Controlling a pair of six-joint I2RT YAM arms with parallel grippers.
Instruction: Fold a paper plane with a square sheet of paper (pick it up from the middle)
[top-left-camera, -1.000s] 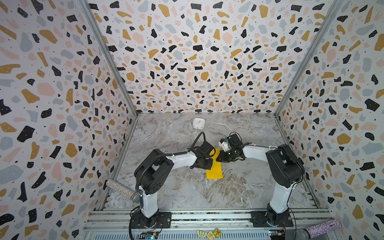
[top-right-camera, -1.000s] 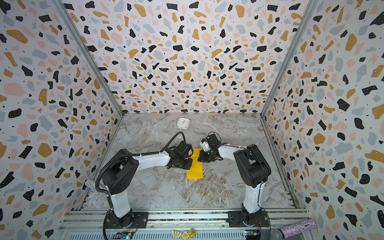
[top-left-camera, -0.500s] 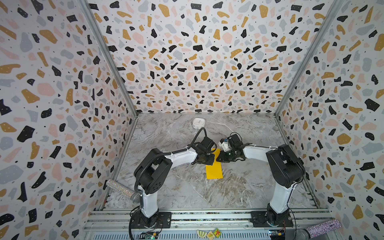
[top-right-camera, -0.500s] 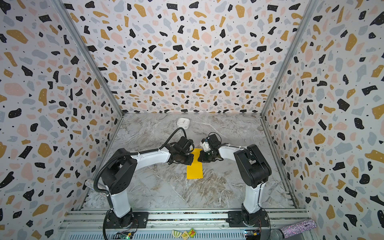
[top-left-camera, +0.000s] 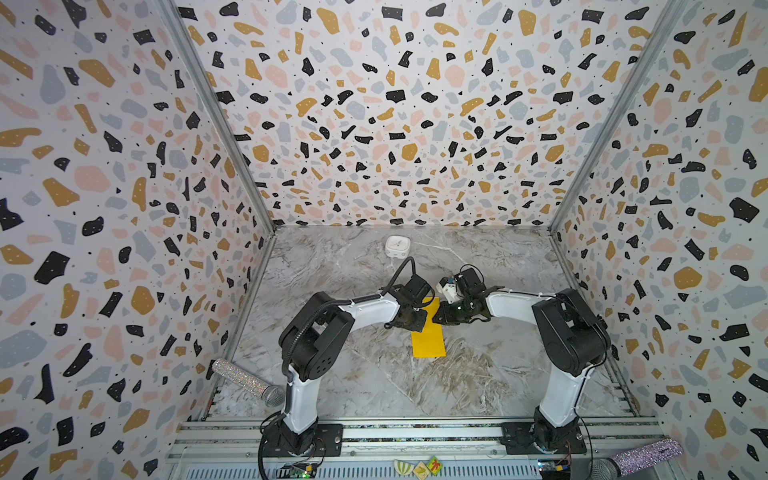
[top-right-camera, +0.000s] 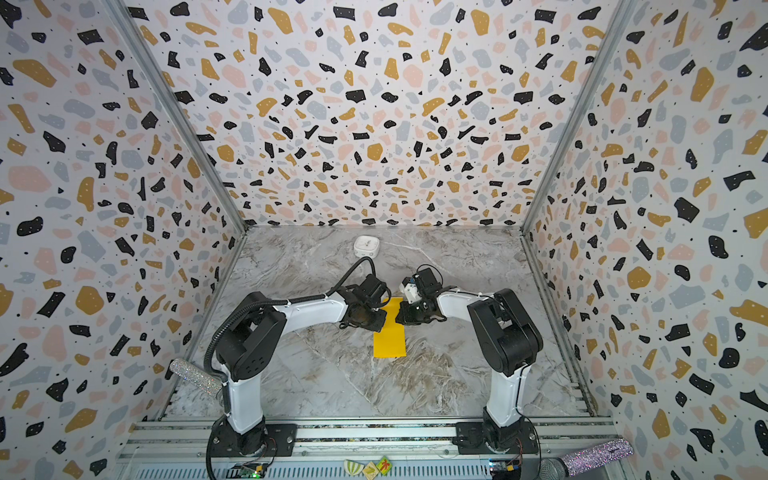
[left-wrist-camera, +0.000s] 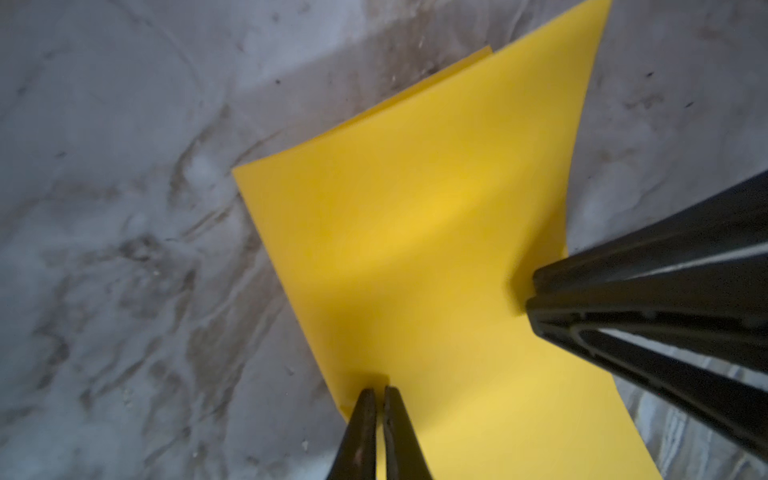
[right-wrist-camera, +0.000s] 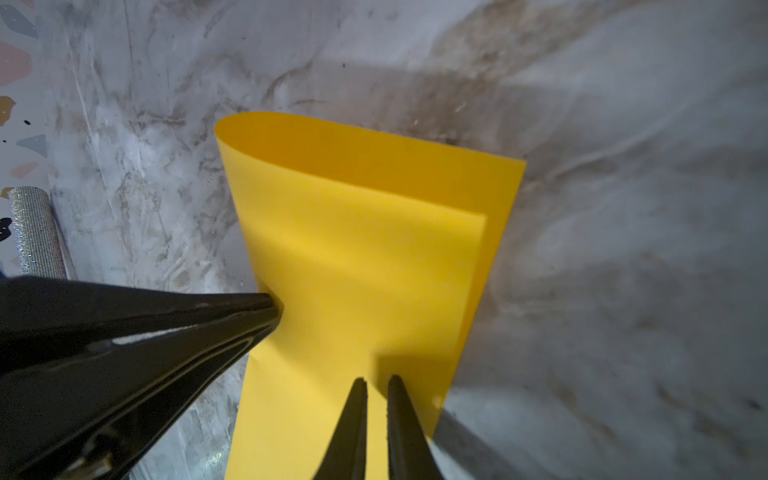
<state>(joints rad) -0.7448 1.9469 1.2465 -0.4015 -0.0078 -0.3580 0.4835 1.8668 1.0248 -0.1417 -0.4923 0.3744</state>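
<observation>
The square sheet of paper (top-left-camera: 429, 340) (top-right-camera: 390, 340) lies on the marble table, loosely doubled over into a narrow yellow strip. Its rounded fold is on the left and its free edges on the right (right-wrist-camera: 494, 195). My left gripper (top-left-camera: 415, 324) (top-right-camera: 376, 323) (left-wrist-camera: 376, 388) is shut, tips down on the fold edge at the strip's far half. Opposite it, my right gripper (top-left-camera: 440, 318) (top-right-camera: 401, 318) (right-wrist-camera: 376, 379) is shut to a thin slit. Its tips rest on the top layer (right-wrist-camera: 353, 270) near the free edges. No paper plane shape shows.
A white rounded box (top-left-camera: 397, 246) (top-right-camera: 366, 246) sits near the back wall. A glitter microphone (top-left-camera: 249, 382) (top-right-camera: 195, 376) lies by the left arm's base and another (top-left-camera: 640, 457) at the front right. Patterned walls close in three sides.
My left gripper has shifted a little along the sheet's left edge. The right gripper and the sheet have stayed where they were.
</observation>
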